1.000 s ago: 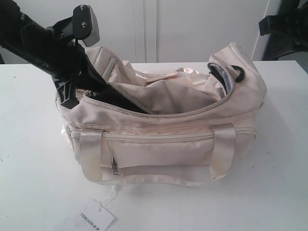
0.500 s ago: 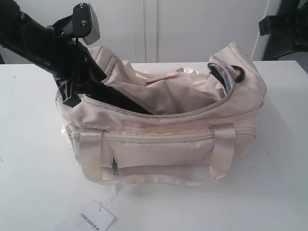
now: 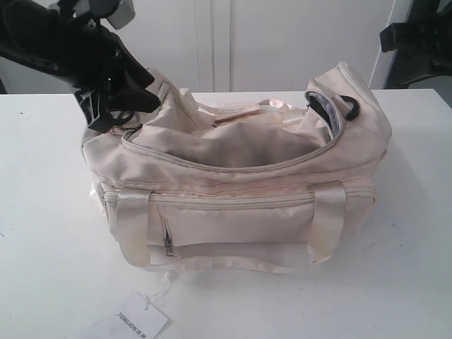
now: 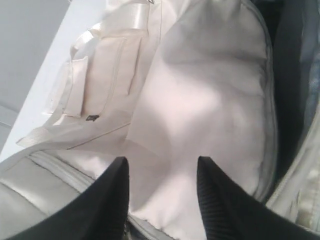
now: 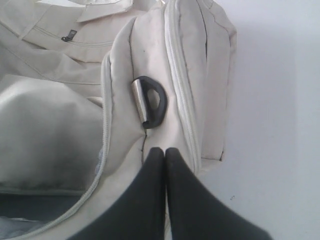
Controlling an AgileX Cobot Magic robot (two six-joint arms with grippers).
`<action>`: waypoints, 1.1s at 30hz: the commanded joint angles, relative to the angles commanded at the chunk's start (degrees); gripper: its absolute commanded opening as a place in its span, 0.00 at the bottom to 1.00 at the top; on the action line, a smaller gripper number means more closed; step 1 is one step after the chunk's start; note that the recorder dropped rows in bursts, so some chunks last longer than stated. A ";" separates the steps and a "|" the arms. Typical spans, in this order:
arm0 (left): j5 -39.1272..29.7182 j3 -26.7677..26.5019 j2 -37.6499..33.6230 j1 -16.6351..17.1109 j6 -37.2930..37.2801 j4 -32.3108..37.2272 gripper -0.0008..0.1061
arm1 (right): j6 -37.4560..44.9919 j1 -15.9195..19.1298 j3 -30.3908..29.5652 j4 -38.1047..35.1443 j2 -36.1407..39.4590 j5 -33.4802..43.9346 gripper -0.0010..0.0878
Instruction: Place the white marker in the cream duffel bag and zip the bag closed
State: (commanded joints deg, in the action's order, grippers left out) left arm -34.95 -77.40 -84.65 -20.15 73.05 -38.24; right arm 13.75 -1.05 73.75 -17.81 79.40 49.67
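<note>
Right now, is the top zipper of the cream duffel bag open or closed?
Open. The cream duffel bag gapes at one end, where dark lining shows beside the loose flap.

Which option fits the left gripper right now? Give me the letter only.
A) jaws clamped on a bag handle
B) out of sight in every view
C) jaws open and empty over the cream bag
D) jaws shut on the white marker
C: in the left wrist view the left gripper has its jaws apart, with only the fabric of the cream duffel bag showing between them and nothing gripped.
</note>
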 joint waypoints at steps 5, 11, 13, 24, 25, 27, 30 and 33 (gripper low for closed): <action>4.51 0.00 1.32 0.00 -3.42 0.19 0.46 | 0.00 0.00 0.00 0.00 0.00 0.00 0.01; 10.00 0.00 1.32 0.00 -13.61 2.69 0.46 | 0.00 0.00 0.00 0.00 0.00 0.00 0.01; 10.72 0.00 1.32 0.10 -17.32 5.27 0.46 | 0.00 0.00 0.00 0.00 0.00 0.00 0.01; 7.85 0.00 1.32 0.10 -27.00 13.67 0.06 | 0.00 0.00 0.00 0.00 0.00 0.00 0.01; 7.72 0.00 1.32 0.10 -27.31 13.67 0.01 | 0.00 0.00 0.00 0.00 0.00 0.00 0.01; 7.72 0.00 1.32 0.10 -28.52 13.67 0.01 | 0.00 0.00 0.00 0.00 0.00 0.00 0.01; 7.83 0.00 1.32 0.10 -30.17 13.67 0.01 | 0.00 0.00 0.00 0.00 0.00 0.00 0.01; 8.37 0.00 1.32 0.10 -33.34 14.78 0.01 | 0.00 0.00 0.00 0.00 0.00 0.00 0.01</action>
State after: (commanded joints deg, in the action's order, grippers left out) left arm -26.58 -77.40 -83.33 -20.05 39.71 -23.46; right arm 13.75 -1.05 73.75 -17.81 79.40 49.67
